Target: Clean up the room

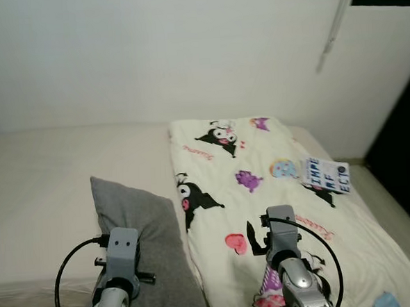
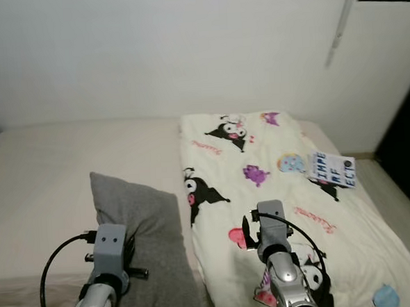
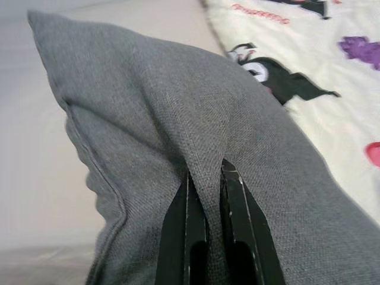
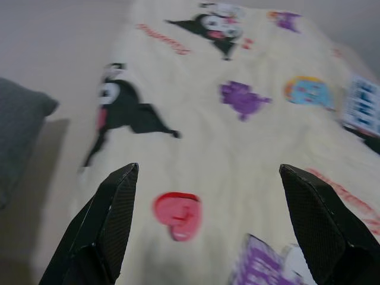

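Left gripper [image 3: 205, 178]: your jaws pinch a fold of the grey pillow [image 1: 143, 227], lower left.
Right gripper [image 4: 208, 225]: jaws spread over the cartoon blanket [image 1: 263, 192] (book [image 1: 326, 175] at right).

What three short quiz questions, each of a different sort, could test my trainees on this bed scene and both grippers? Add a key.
1. True or false: the left gripper is shut on the grey pillow.
2. Multiple choice: the book lies on (a) the grey pillow, (b) the cartoon-print blanket, (c) the floor.
3. Fill in: the right gripper hovers above the blanket with its fingers ____.

Key
1. True: the black fingers pinch a fold of its fabric.
2. b: it lies near the blanket's right edge.
3. Open: they are spread wide, holding nothing.
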Motion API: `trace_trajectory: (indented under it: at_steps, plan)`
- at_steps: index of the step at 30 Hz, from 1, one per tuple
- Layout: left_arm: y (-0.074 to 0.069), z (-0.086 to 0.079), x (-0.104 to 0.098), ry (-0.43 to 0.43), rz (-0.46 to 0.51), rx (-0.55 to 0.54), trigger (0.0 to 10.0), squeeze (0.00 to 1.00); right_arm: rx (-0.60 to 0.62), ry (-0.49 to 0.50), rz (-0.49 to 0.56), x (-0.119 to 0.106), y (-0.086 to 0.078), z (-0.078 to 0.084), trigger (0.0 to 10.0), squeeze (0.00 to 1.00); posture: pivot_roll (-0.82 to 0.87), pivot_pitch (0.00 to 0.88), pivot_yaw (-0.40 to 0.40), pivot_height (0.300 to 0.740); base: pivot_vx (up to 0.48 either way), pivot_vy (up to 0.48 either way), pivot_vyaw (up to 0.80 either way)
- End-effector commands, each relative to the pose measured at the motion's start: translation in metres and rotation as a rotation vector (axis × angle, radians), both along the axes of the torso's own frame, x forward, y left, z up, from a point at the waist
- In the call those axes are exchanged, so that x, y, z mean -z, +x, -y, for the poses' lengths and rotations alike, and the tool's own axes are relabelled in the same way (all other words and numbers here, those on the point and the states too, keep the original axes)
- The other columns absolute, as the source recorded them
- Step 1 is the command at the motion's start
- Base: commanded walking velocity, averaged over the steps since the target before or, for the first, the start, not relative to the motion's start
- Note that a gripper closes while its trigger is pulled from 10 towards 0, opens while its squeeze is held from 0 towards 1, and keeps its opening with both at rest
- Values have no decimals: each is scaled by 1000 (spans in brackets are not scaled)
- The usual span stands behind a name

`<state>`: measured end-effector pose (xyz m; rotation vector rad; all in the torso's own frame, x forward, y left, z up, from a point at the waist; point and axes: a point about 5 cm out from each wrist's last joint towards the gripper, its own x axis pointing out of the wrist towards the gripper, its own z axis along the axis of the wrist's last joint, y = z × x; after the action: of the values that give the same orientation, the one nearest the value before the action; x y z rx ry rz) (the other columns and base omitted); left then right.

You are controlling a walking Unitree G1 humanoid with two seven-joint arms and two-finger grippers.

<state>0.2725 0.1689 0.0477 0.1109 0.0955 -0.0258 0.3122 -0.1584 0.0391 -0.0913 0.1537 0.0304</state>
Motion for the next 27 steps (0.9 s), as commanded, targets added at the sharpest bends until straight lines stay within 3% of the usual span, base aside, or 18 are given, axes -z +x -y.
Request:
trace_trajectory:
  at_steps: [1, 19, 27]
  plan:
    - [3, 0, -11, -2, 61, -1, 10000, 0, -9, -11, -10, 3, -2, -1, 10000, 0, 55, 99, -19, 740, 0, 0, 800]
    - [4, 1, -13, 5, 66, 12, 10000, 0, -4, -3, -7, 3, -2, -2, 10000, 0, 58, 102, -12, 740, 0, 0, 800]
    - [3, -4, -5, 17, 2, -13, 10000, 0, -5, 3, -9, 3, -1, -3, 10000, 0, 63, 105, -9, 740, 0, 0, 800]
